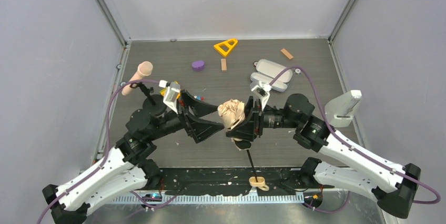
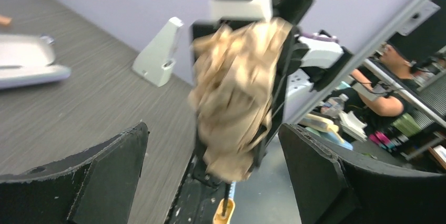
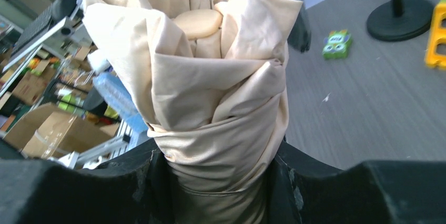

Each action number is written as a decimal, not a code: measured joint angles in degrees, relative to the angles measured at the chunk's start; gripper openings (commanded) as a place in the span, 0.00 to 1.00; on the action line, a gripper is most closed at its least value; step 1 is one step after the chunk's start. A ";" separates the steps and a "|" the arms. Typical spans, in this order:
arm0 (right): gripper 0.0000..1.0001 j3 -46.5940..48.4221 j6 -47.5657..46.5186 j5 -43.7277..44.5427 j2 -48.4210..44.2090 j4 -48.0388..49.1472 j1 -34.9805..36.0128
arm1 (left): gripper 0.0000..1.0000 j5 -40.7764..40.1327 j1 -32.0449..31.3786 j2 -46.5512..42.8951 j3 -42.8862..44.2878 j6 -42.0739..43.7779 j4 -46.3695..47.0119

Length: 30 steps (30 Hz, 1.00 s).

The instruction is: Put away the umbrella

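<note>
Your right gripper clamps the umbrella by its bunched canopy above the table; left gripper gapes wide beside it, holding nothing; risk: 1 grip on loose fabric may slip, letting folds spring open and the long shaft swing.

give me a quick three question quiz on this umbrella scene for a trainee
1. True or false: the right gripper is closed around the bundled canopy of the umbrella.
2. Pick one: the left gripper is A) shut on the shaft, B) open beside the canopy, C) holding the wrist loop.
3. Short answer: which part of the umbrella lies nearest the near edge of the table?

Key: 1 true; 2 B; 3 the handle.
</note>
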 measured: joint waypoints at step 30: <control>0.42 7.48 -16.76 11.54 7.56 -20.90 7.98 | 0.00 7.26 0.42 8.52 2.71 -2.32 4.46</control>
